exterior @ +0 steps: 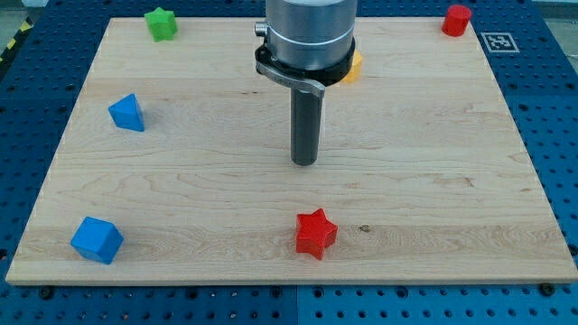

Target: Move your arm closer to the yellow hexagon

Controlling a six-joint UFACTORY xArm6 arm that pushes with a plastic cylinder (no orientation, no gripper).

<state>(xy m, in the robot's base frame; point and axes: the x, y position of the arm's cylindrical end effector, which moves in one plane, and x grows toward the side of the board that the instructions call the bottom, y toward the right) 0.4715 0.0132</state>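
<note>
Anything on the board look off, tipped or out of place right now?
Nothing stands out. The blocks sit apart on the board, none stacked or off the edge. The yellow block is mostly hidden behind the arm, toward the view's top from my tip.

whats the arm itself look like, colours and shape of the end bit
A wide silver-grey metal cylinder with ribbed rings hangs from the view's top, with a dark grey bracket clamped round its base. Below it runs a straight dark grey round rod ending in my tip, flat-ended. No cables or markings show.
</note>
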